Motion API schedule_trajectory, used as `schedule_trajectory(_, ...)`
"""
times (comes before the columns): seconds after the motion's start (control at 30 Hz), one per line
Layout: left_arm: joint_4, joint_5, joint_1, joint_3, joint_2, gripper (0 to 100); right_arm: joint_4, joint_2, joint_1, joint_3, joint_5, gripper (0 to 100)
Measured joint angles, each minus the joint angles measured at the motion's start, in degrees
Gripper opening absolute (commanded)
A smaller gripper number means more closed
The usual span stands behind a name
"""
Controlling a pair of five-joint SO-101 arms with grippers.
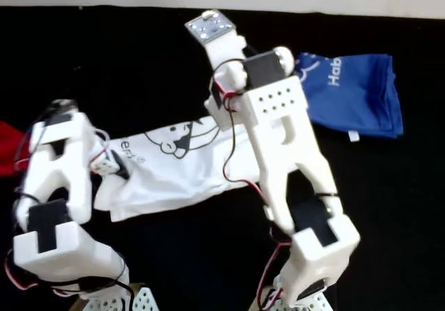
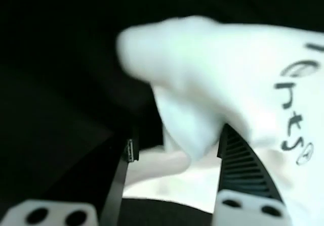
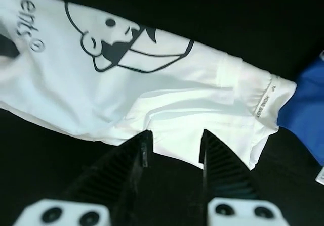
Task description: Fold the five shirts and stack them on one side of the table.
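- Task item: the white shirt (image 1: 174,175) lies as a long band across the middle of the black surface (image 1: 139,53), print side up, between the two arms.
- Left gripper (image 2: 174,140): positioned at the end of the shirt next to the lettering. The jaws stand apart with a raised lobe of cloth between them. No squeeze on the cloth is visible.
- Right gripper (image 3: 174,140): positioned above one long edge of the shirt, close to the cartoon print. The jaws stand apart with the tips well above the shirt and nothing clamped.
- Step in hand, as judged: take hold of the shirt with both grippers for the next fold.
- Close the left jaws only when the lobe sits deep between them. A hold on the outermost edge is likely to slip under tension.
- Lower the right jaws so that one tip passes under the hem. The cloth there shows overlapped layers; take all of them together, or the fold may open.
- Lift both holds at the same rate. Uneven lift is likely to skew and wrinkle the band.
- Keep clear of the blue shirt (image 1: 354,92), which lies just beside the right end of the white shirt. Dragging it along is a risk.
- A red cloth (image 1: 5,147) lies at the left side of the surface, well apart from the work.
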Motion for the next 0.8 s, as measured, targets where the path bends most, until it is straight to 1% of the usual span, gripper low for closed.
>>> schedule_trajectory(0.13,0.97,2.55,3.78,0.00,0.09,25,0.00,-7.30,0.00,0.00,0.00,15.6)
schedule_trajectory(0.27,0.97,3.16,7.21,0.00,0.09,25,0.09,-13.89,0.53,2.64,0.00,15.6)
schedule_trajectory(0.3,0.97,3.16,7.56,0.00,0.09,23,0.09,-15.12,0.70,3.96,0.00,15.6)
schedule_trajectory(0.33,0.97,3.25,7.56,0.00,0.09,18,0.09,-16.18,0.88,5.27,0.00,15.6)
schedule_trajectory(0.4,1.14,3.25,7.65,0.00,0.09,2,0.09,-18.29,1.76,8.09,0.00,15.6)
schedule_trajectory(0.43,1.23,3.25,7.65,0.00,0.09,0,0.09,-19.34,2.37,9.49,0.00,15.6)
schedule_trajectory(0.47,1.23,3.25,7.82,-0.09,0.09,3,0.09,-20.40,3.25,10.81,0.00,15.6)
schedule_trajectory(0.5,1.32,3.25,7.91,-0.09,0.09,2,0.09,-21.54,4.40,12.31,0.00,15.6)
schedule_trajectory(0.53,1.32,3.25,7.47,-0.18,0.09,0,0.09,-22.77,5.89,13.98,0.00,15.6)
schedule_trajectory(0.63,1.41,1.93,4.22,-0.09,0.09,1,0.09,-25.76,11.34,19.52,0.00,15.6)
schedule_trajectory(0.7,1.49,-0.88,0.53,-0.18,0.09,1,0.09,-27.16,14.86,23.65,0.00,15.6)
schedule_trajectory(0.8,1.67,-5.71,-7.38,-2.02,0.35,1,0.09,-29.01,17.85,30.51,0.00,15.4)
